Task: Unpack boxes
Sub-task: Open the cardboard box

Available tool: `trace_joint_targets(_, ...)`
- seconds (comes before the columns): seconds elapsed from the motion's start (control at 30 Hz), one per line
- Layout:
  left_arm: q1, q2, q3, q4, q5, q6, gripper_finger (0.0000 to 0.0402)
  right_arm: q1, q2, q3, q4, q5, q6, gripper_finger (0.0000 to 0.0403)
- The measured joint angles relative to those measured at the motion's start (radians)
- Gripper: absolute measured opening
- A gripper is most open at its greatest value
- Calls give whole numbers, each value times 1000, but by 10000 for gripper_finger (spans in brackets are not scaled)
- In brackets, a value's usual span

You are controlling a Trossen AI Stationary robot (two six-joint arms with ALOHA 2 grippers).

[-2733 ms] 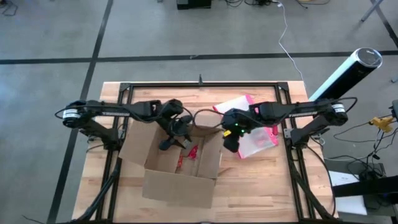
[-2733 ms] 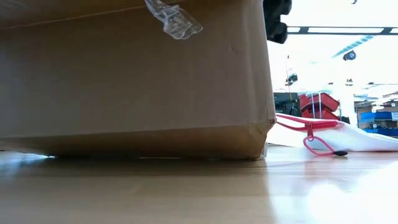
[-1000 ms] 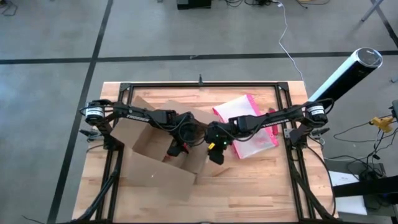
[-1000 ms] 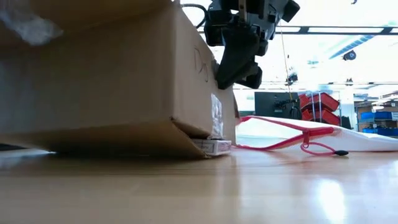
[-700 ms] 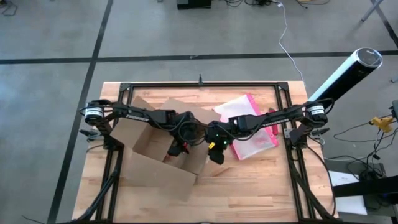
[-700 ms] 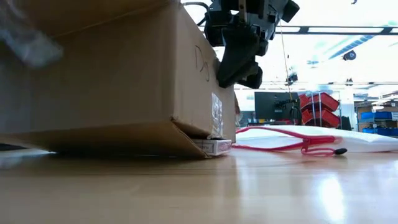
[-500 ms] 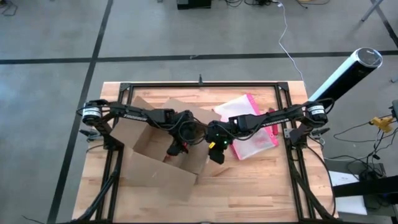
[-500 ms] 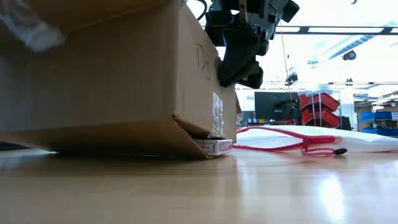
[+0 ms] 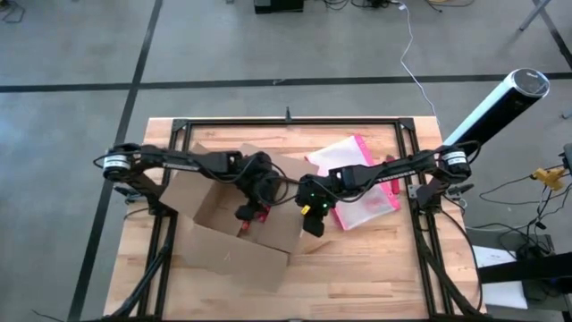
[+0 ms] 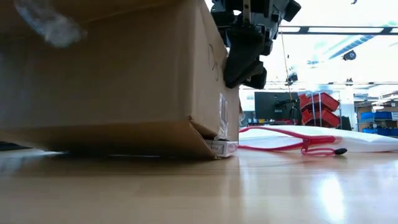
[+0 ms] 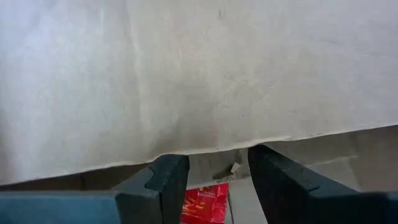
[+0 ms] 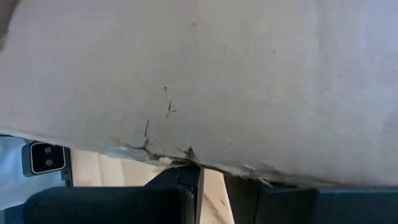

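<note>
High view: the box [image 9: 234, 234] sits open mid-table, left gripper [image 9: 254, 202] reaching inside, right gripper [image 9: 312, 220] pinching the box's right wall (pink pouch [image 9: 357, 179] lies just right of the box). Left wrist view: fingers parted w/ nothing between, a red packet [image 11: 206, 200] just beyond on the box floor; right wrist view: jaws nearly closed on cardboard. Step looks like reaching for contents, so next the left must drop lower and close on the packet while the right steadies the box.

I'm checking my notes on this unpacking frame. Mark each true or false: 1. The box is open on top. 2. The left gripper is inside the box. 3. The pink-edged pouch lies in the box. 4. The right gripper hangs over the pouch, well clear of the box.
1. True: the cardboard box stands open.
2. True: the left gripper reaches inside, above a red item.
3. False: the pouch lies on the table beside the box.
4. False: the right gripper is at the box's wall.
</note>
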Motion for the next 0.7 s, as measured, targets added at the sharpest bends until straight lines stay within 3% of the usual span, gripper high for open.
trace_joint_targets(0.43, 5, -105, 3, 41, -23, 4, 155, -20, 3, 0, 9, 3, 10, 34)
trace_joint_targets(0.57, 6, -149, 9, 93, -31, 8, 155, -36, 4, 3, 60, 70, 15, 38)
trace_joint_targets(0.7, 9, -184, 7, 171, -41, -19, 155, -55, 4, 3, 111, 72, 41, 45)
